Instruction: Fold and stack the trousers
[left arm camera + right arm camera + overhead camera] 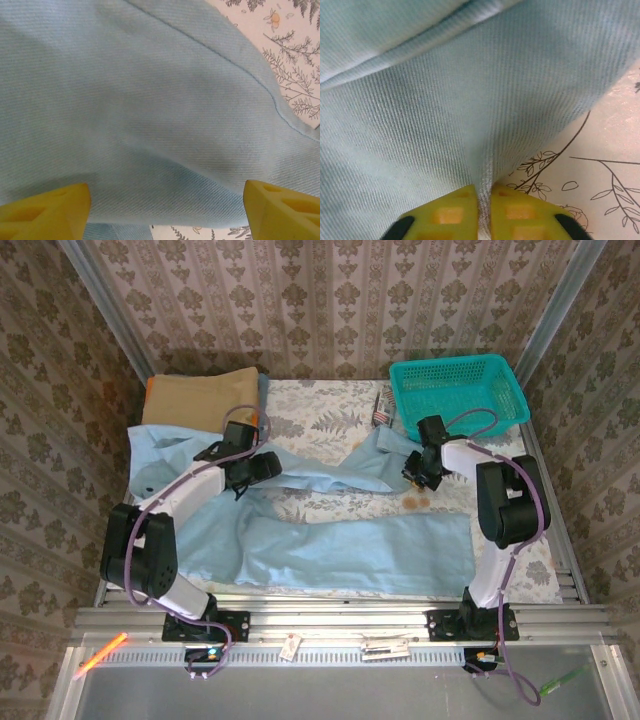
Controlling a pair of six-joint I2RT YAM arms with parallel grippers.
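One tan folded cloth point(200, 395) at the far left corner of the flowery table point(330, 405). Just right of it, left gripper point(250, 468) low over pale light-blue soft cloth trousers point(350, 550), yellow fingers point(45, 212) wide apart, holding nothing. Trousers spread from left edge to right, one leg along the near edge. Right gripper point(420, 472) pinched tight on the other leg's end. Teal plastic basket point(458, 390) at the far right corner.

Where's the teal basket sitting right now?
In the top view, the teal basket sits at the far right corner of the table, just beyond the right tool, which is shut on the trousers.
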